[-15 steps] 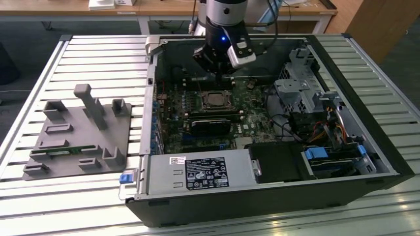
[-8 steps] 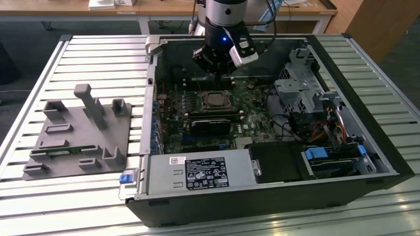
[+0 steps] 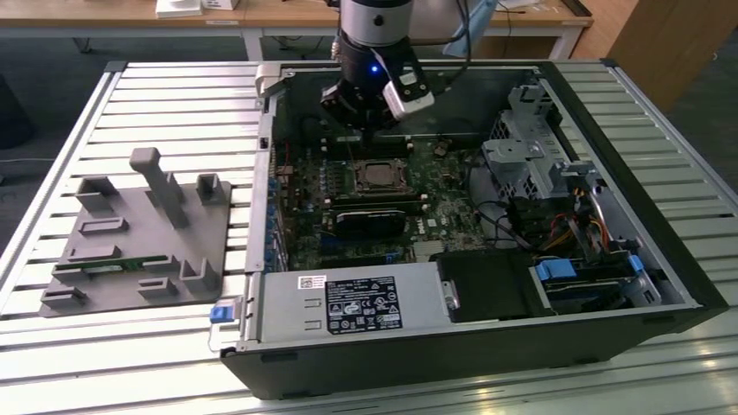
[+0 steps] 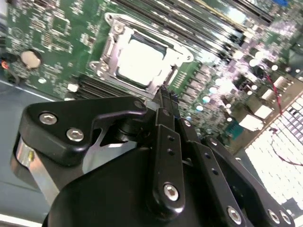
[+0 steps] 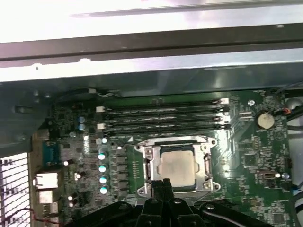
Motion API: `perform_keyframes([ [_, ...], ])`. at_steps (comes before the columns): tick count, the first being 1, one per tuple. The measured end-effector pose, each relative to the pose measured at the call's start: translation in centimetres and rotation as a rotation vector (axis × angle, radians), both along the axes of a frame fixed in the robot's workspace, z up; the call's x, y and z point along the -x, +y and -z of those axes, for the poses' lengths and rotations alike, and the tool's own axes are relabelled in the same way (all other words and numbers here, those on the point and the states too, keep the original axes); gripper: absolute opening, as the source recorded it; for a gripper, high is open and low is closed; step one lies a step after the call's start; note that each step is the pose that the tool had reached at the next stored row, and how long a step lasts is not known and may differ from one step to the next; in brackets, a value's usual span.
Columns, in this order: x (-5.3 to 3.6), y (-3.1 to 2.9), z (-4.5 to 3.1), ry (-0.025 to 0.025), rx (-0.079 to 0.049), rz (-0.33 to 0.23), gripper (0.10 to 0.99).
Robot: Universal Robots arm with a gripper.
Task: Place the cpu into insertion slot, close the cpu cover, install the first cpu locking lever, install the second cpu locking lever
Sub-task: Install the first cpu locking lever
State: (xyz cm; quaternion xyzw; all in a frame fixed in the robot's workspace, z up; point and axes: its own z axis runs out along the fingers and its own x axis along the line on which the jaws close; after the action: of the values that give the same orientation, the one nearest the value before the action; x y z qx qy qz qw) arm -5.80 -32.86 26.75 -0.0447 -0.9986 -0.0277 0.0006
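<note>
The black tool (image 5: 160,182), pinched shut and empty, sits beside the thin silver metal cover frame (image 5: 148,160). It should press slowly and straight.

Arm (image 3: 375,22) is a silver-grey tube going into a black wrist (image 3: 366,54) with a little blue light (image 3: 372,71) — white camera box (image 3: 410,93) strapped on the side, black cable (image 3: 466,35) trailing. Gripper (image 4: 165,94) is all black links with shiny silver screws (image 4: 171,191).

cpu (image 5: 177,165) lies framed by the cpu cover (image 5: 204,165) — memory slots (image 5: 163,113) just beside them.
</note>
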Motion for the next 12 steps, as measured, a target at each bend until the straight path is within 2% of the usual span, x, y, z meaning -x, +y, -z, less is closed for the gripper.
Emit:
perform_keyframes([
  [12,3.06,0.1,0.3,-0.0003,0.0,-0.001,0.11],
])
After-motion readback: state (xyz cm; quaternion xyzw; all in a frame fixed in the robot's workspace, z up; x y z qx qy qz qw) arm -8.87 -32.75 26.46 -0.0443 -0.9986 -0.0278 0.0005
